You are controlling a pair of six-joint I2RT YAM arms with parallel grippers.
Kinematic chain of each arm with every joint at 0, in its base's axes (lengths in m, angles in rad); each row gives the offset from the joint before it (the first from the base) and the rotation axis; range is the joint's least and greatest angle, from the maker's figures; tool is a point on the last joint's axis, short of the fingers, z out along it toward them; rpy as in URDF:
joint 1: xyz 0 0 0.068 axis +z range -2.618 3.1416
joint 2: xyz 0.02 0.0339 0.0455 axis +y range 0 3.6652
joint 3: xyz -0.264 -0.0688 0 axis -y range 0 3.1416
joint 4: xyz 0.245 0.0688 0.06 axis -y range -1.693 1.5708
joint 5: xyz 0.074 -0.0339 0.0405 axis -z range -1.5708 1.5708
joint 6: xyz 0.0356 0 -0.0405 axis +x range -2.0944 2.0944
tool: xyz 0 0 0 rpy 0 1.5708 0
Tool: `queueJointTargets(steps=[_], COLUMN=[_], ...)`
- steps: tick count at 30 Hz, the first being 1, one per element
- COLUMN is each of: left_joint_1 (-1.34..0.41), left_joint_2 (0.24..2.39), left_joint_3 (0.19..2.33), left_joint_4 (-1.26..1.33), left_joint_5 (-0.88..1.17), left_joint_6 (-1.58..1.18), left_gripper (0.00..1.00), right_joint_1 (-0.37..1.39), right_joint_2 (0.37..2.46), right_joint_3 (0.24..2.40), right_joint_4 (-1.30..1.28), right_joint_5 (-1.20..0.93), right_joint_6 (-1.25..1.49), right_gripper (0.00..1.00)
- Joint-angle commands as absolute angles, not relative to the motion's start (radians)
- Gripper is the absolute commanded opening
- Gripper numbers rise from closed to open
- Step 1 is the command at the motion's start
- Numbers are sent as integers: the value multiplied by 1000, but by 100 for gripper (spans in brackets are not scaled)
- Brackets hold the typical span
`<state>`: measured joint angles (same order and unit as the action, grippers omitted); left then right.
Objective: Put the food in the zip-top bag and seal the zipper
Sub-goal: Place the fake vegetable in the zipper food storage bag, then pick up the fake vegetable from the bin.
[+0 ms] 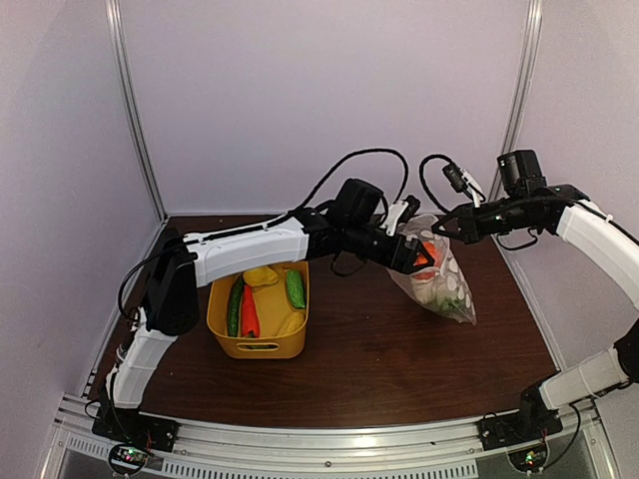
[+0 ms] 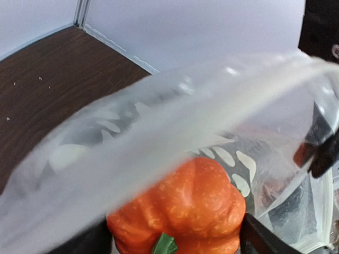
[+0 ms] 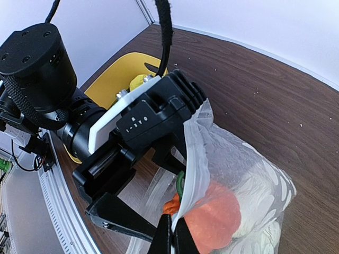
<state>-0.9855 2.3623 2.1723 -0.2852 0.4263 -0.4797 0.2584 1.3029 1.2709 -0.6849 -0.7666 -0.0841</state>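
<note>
The zip-top bag [image 1: 444, 284] is held up right of the table's [image 1: 399, 369] middle, its lower end at the tabletop. Its mouth edge is pinched in the closed right gripper [image 3: 172, 238], whose arm is bent in from the near right. The orange pumpkin [image 2: 180, 206] is seen at the mouth, between the widely spread fingers of the left gripper [image 1: 424, 257]; whether it is gripped cannot be told. The left arm is stretched rightward above the yellow tub [image 1: 258, 344], in which the cucumber [image 1: 235, 304] and long red pepper are lying.

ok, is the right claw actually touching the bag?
Touching. The right wrist view shows the right claw shut on the rim of the polka-dot zip-top bag. The plastic runs straight down between its fingertips with no gap.
</note>
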Motion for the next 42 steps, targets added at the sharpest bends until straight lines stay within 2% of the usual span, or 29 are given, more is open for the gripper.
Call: queueJointTargets(steps=[1, 11, 16, 23, 29, 31, 33, 42], left_joint_1=[-989, -989, -988, -937, -824, -800, -780, -714], left_joint_2=[2296, 2231, 2084, 1838, 1732, 1709, 1688, 1714], left_joint_3=[2148, 2091, 1955, 1729, 1629, 1595, 1541, 1360], left_joint_4=[-266, -265, -251, -254, -442, -507, -532, -542], left_joint_5=[410, 394, 343, 130, -16, -92, -128, -154], left_joint_6=[-458, -446, -398, -339, -238, -204, -162, -222], left_gripper=[97, 98, 98, 98, 97, 95, 87, 75], right_joint_1=[260, 256, 242, 221, 218, 218, 218, 216], right_joint_2=[1292, 1272, 1264, 1272, 1265, 1262, 1261, 1269], right_joint_3=[1293, 1287, 1285, 1288, 1279, 1276, 1276, 1279], right_joint_4=[-681, -684, -676, -665, -662, -661, -662, -670], right_joint_5=[-772, -770, -783, -790, -777, -771, -764, -755], right_joint_6=[-104, -104, -97, -91, -98, -102, -104, -109], right_gripper=[0, 0, 0, 0, 0, 0, 0, 0])
